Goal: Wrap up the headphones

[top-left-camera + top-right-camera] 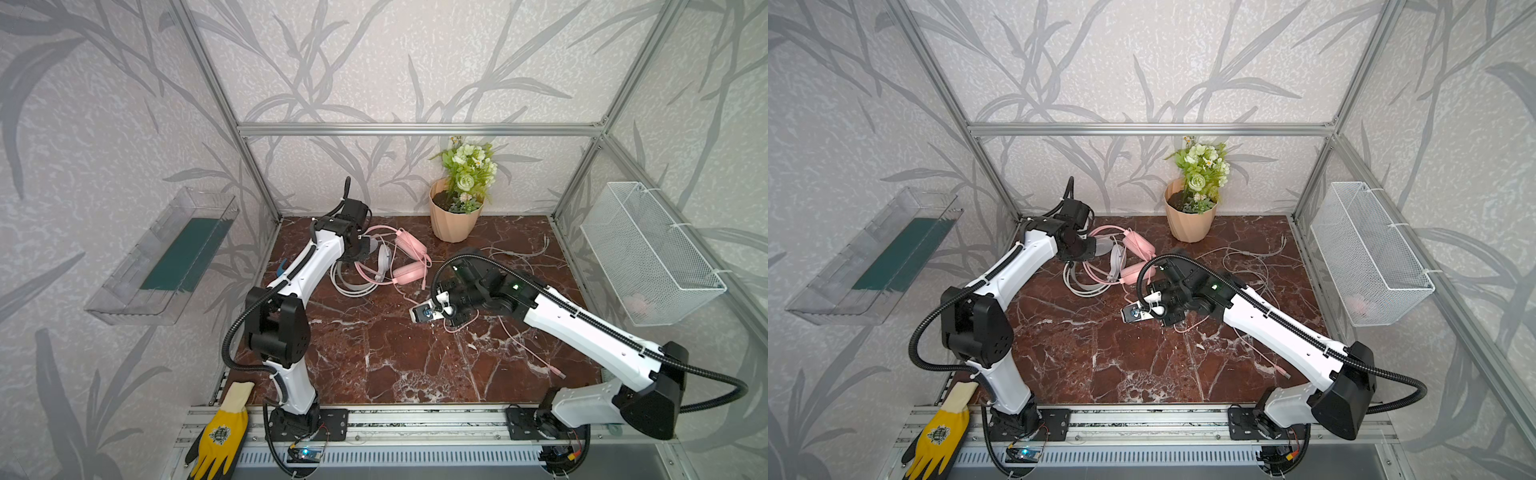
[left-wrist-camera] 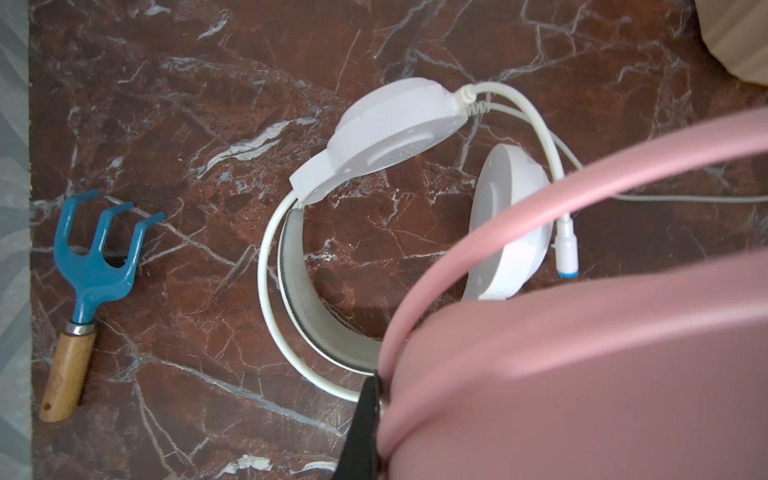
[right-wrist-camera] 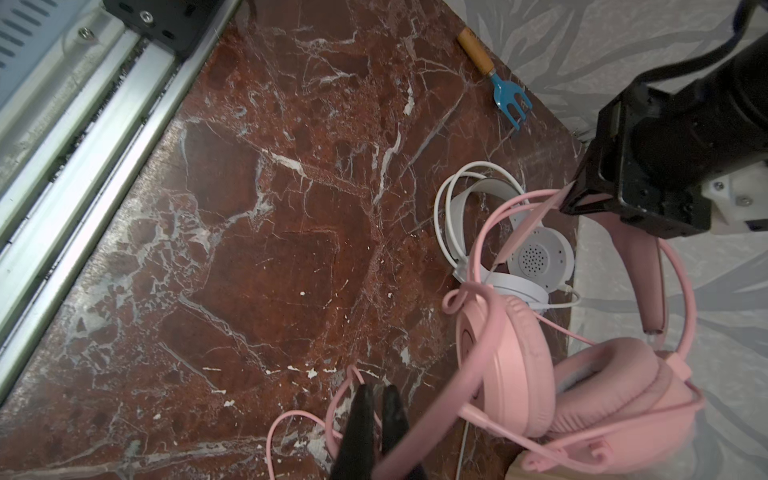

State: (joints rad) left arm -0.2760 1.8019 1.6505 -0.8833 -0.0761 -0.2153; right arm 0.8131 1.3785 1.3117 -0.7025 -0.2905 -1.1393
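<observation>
You face grey leaf-patterned walls (image 1: 374, 62) inside a metal frame (image 1: 415, 129). Your bench (image 1: 395, 365) is red-brown marble, with a potted plant (image 1: 455, 224) at its far edge.

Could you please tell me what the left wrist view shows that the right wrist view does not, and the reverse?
Only the left wrist view: the white cable's blue-tipped plug and the white headband's mesh lining. Only the right wrist view: the pink earcups, the pink cable pinched in the shut right gripper, the left gripper clamping the pink headband, and the aluminium rail. Both: the white headset, the blue rake, the pink headband and the marble table.
</observation>
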